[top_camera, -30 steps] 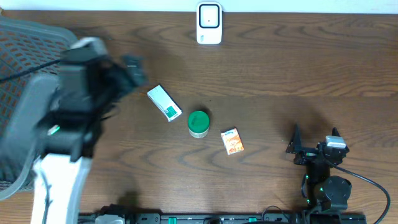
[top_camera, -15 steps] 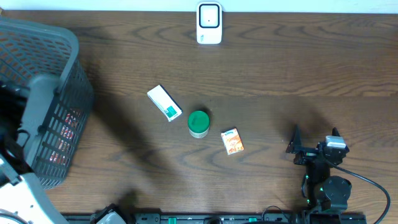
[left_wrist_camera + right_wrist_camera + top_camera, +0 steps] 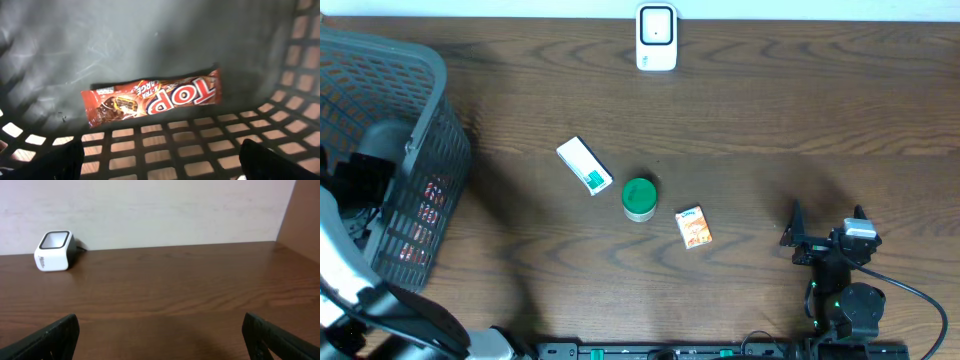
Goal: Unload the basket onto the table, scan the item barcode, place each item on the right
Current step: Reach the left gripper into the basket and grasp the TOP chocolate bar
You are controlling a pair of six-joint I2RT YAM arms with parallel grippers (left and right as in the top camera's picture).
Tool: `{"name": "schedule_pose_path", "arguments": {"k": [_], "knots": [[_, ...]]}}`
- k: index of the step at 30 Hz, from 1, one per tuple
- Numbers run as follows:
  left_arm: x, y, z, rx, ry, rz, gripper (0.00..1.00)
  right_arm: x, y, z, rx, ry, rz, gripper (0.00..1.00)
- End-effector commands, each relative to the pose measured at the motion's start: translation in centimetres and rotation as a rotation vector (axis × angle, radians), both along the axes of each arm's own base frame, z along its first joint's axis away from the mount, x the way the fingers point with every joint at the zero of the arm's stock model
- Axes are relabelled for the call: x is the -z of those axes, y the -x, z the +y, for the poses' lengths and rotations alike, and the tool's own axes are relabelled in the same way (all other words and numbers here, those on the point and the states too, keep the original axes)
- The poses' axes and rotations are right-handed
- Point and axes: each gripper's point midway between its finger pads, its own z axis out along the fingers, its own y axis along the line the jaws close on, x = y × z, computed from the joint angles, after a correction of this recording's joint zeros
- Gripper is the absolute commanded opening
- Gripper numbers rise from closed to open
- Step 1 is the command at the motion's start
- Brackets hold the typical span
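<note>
The overhead camera looks straight down on the whole tabletop (image 3: 770, 110). The left wrist camera peers closely into the basket (image 3: 440, 160). The right wrist camera looks low and level across the tabletop toward the scanner (image 3: 54, 250), also visible from overhead.

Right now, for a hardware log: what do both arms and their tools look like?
Left arm: white link with black and grey sections. Right arm: black, pale block on top, small green lights, black cable running off. Left tool and right tool have black fingers.
</note>
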Motion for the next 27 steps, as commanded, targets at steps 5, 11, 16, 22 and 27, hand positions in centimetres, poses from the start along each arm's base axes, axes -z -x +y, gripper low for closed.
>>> {"name": "schedule_pose_path", "arguments": {"k": [5,11,16,22,27], "knots": [[1.5,0.7,-0.7,0.286,-0.001,0.07,0.98,0.0,0.0,0.0,0.001,0.009,0.0,0.99],[3.1,0.5,-0.5,0.504,-0.01,0.101,0.98,0.0,0.0,0.0,0.001,0.009,0.0,0.99],[6.5,0.0,0.0,0.613,0.036,0.139,0.98,0.0,0.0,0.0,0.001,0.009,0.0,0.99],[9.3,-0.1,0.0,0.675,0.091,0.168,0.98,0.0,0.0,0.0,0.001,0.009,0.0,0.99],[11.8,0.4,-0.4,0.684,0.165,0.207,0.98,0.0,0.0,0.0,0.001,0.009,0.0,0.99]]}}
